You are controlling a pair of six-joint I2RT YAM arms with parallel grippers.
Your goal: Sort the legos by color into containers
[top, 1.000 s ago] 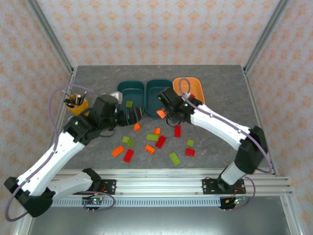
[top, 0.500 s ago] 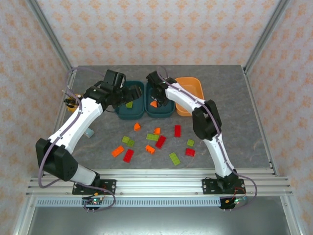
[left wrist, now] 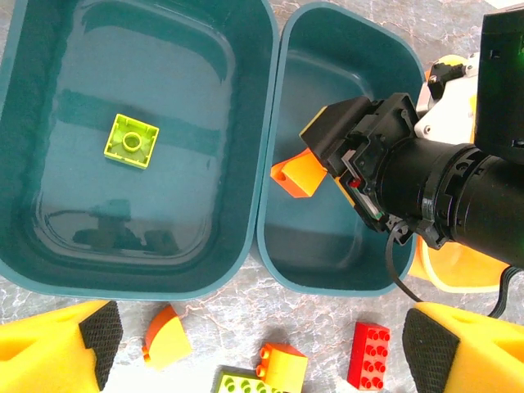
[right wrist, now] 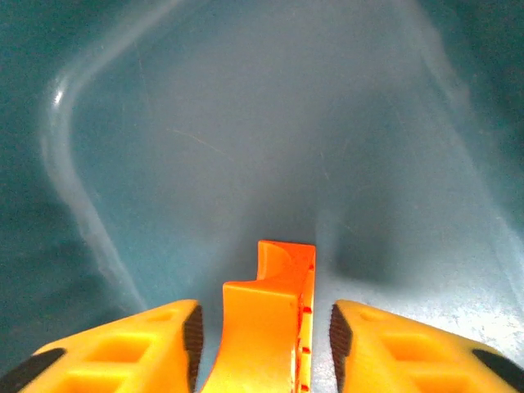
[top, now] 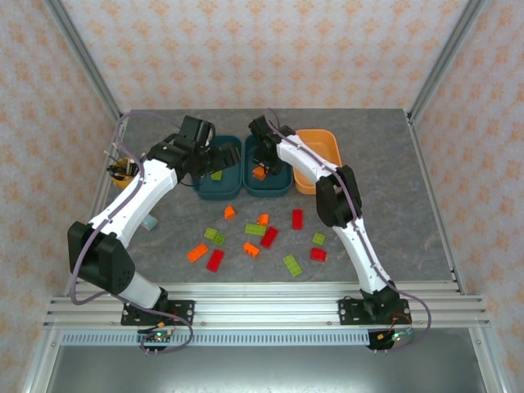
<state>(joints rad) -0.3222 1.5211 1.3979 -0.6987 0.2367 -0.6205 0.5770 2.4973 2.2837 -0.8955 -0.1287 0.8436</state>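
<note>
Left gripper [left wrist: 262,340]: is hanging wide open above the two teal trays and is holding nothing.
Right gripper [right wrist: 264,319]: is reaching down into the middle teal tray, with its fingers [right wrist: 147,348] standing a little apart.
Orange brick [right wrist: 270,278]: is sitting between the right gripper's fingers with a thin gap on each side, so they are not squeezing it. I cannot tell if it is touching the tray's bottom.
Middle teal tray [left wrist: 327,246]: is lying right under the right gripper.
Left teal tray [left wrist: 188,74]: is lying under the left gripper, just beside the middle one.
Yellow-green brick [left wrist: 131,140]: is lying flat inside the left teal tray, beyond the left gripper's fingers.
Orange tray [top: 323,146]: is sitting just beside the middle teal tray, on the far side from the left gripper.
Loose bricks [top: 268,237]: red, orange and yellow-green ones are lying spread on the counter [left wrist: 233,311], closer to the arm bases than both grippers.
</note>
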